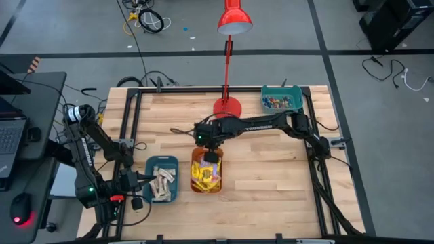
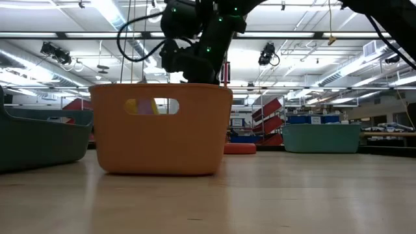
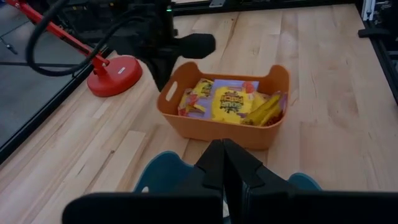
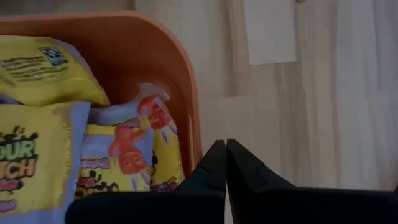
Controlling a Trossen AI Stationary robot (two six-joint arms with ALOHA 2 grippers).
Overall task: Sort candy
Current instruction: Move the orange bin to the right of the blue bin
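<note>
Yellow candy packets [image 1: 205,175] fill an orange bin [image 1: 207,183] at the table's middle; they also show in the left wrist view [image 3: 233,102] and the right wrist view [image 4: 37,68]. Pale beige bars [image 1: 161,183] lie in a teal bin [image 1: 150,177] to its left. Small coloured pieces [image 1: 279,102] sit in a second teal bin [image 1: 266,95] at the far right. My right gripper [image 4: 226,149] is shut and empty, pointing down at the orange bin's far end [image 1: 210,156]. My left gripper [image 3: 224,152] is shut and empty beside the left teal bin. My right gripper's shut fingertips stand by the orange bin's far rim [image 4: 189,118], coming from above. Whether they touch the rim I cannot tell.
A red lamp's base [image 1: 228,106] stands just beyond the orange bin, and its pole and shade rise over the far edge. Bare wood lies to the right of the orange bin. A black frame runs along the table's sides.
</note>
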